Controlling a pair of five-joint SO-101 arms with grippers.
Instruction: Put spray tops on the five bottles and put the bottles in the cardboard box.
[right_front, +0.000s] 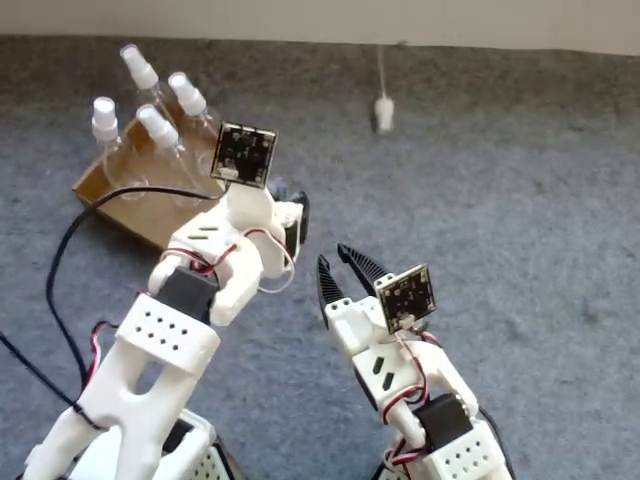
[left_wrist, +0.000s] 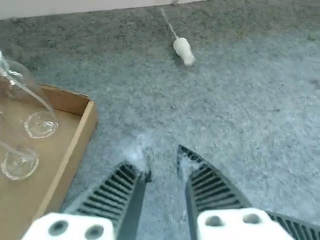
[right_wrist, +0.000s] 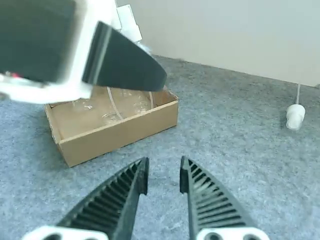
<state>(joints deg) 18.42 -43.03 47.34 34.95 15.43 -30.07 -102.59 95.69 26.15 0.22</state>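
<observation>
Cardboard box (right_front: 113, 200) holds four topped bottles (right_front: 157, 125); spray top (right_front: 384, 112) outside.

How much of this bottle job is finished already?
Four bottles with spray tops stand in the cardboard box. Nothing is clearly in hand: the right end effector is open and empty, and the left end effector sits beside the box. Still to do: fit the loose spray top on the carpet to a fifth bottle and box it.
</observation>
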